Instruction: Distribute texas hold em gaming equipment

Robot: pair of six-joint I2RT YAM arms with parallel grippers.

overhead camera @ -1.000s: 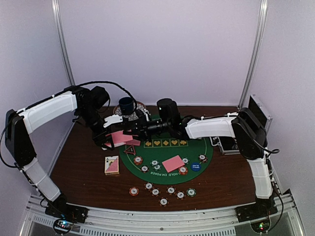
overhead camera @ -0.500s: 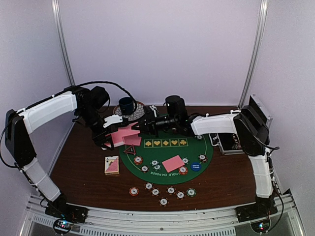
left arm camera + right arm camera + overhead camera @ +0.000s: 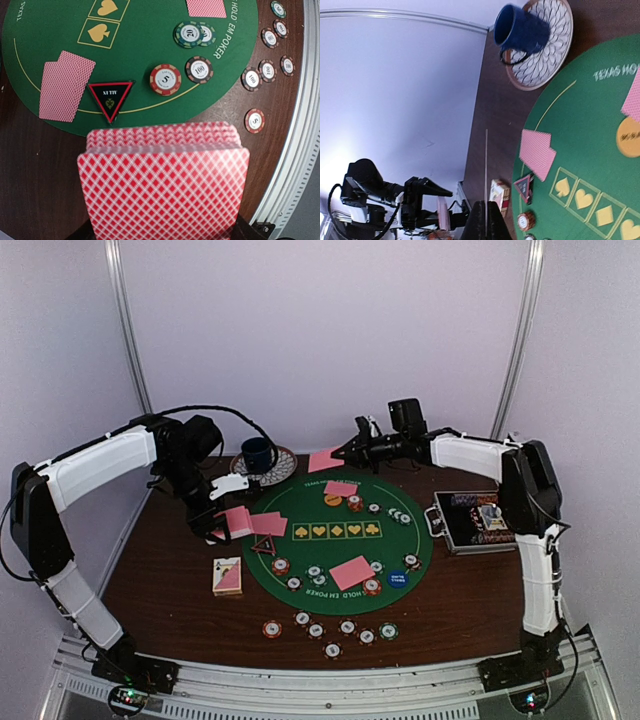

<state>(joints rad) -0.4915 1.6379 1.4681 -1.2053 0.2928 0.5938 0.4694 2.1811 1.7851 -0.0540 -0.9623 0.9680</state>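
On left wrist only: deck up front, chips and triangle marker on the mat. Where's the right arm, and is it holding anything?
Observer: The right end effector is over the far edge of the green mat, pinching one pink card in the air.
Operator: Anything close to it?
Observer: A blue cup on its saucer stands just left of that card, apart from it.
Operator: Far seat dealt yet?
Observer: A dealt card lies face down there, beside a yellow disc.
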